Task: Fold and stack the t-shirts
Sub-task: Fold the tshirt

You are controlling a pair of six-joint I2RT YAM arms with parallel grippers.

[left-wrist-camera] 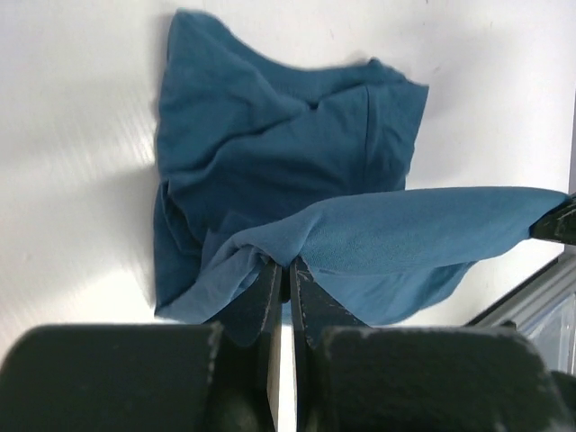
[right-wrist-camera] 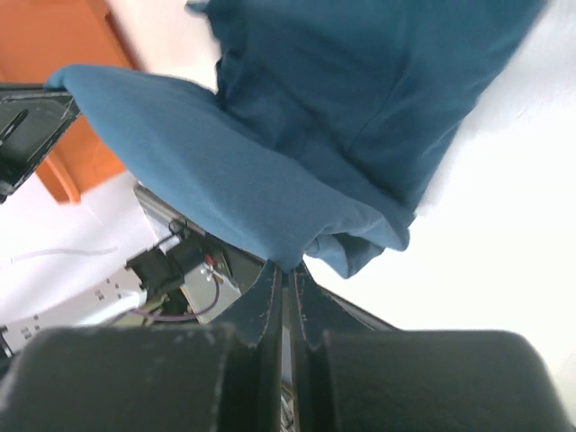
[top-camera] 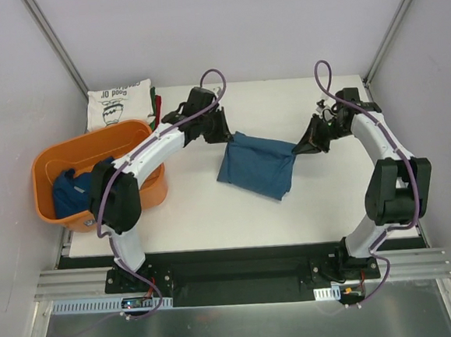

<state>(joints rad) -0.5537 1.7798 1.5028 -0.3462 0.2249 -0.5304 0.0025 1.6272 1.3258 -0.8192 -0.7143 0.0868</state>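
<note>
1. One dark blue t-shirt sits around the middle of the white table, between the two arms. Its far edge is pulled up off the surface and the rest sags down onto the table in loose wrinkles.
2. Left gripper is pinched tight on the shirt's left corner. The left wrist view shows the fingers squeezed together with a bunch of blue cloth caught between them.
3. Right gripper is clamped the same way on the opposite corner. From its wrist camera the jaws are closed on a fold of the fabric, right at the tips.
4. So the lifted edge runs as a band from one gripper to the other, fairly taut.
5. Over on the left, hanging partly off the table edge, there's an orange tub with another crumpled blue t-shirt inside.
6. Behind the tub, at the far left corner, a folded cream shirt with a dark face print lies flat, with slivers of green and red cloth peeking out along its right side.
</note>
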